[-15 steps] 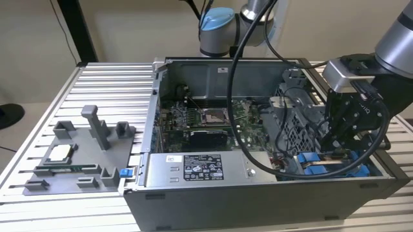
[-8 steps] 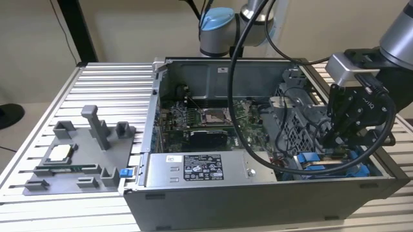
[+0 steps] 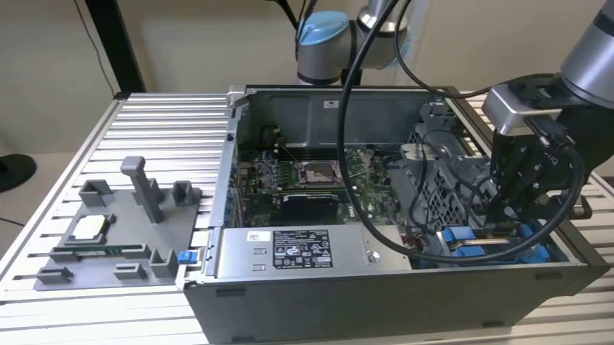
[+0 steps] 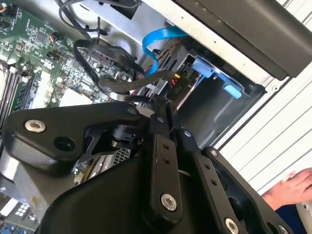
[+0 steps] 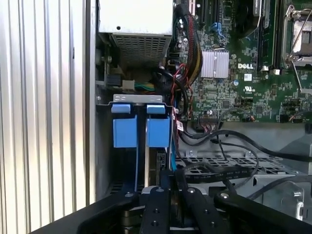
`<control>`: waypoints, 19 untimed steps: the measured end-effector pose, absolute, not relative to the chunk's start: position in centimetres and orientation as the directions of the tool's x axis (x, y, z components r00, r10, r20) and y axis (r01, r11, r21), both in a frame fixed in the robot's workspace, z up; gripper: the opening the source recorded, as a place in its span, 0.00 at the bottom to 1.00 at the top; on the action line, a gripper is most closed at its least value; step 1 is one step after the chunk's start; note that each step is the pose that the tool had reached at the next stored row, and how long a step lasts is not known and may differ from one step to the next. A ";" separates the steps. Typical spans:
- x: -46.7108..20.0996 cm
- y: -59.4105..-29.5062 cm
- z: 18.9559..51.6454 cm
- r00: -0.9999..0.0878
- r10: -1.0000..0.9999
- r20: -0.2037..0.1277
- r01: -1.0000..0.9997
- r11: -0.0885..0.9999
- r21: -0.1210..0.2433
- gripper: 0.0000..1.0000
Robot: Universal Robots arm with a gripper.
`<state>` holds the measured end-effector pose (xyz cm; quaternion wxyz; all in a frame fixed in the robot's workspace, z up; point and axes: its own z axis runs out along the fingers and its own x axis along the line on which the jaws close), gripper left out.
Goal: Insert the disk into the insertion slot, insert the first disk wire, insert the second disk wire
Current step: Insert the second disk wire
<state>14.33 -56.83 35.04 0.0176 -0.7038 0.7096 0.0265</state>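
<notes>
In the exterior view the black end effector (image 3: 513,208) reaches down into the open dark grey computer case (image 3: 384,302), and its fingertips are hidden among black cables and the bright blue plastic rails of the insertion slot (image 3: 459,238), so whether they grip anything cannot be told. In both wrist views the black linkage bars of the end effector (image 5: 168,204) run off the picture's edge. In the second wrist view a person's hand (image 4: 292,187) on the ribbed aluminium tabletop (image 4: 273,141) is cut off by the picture's edge. The silver-grey disk cannot be made out between the blue rails (image 5: 141,129).
</notes>
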 end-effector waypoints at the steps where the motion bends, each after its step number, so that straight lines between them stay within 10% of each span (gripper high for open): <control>1: 14.3 -56.9 35.0 -0.009 -0.998 -0.062 -1.000 0.008 0.013 0.00; 19: 14.3 -57.2 34.4 -0.015 -0.998 -0.062 -1.000 0.014 0.012 0.00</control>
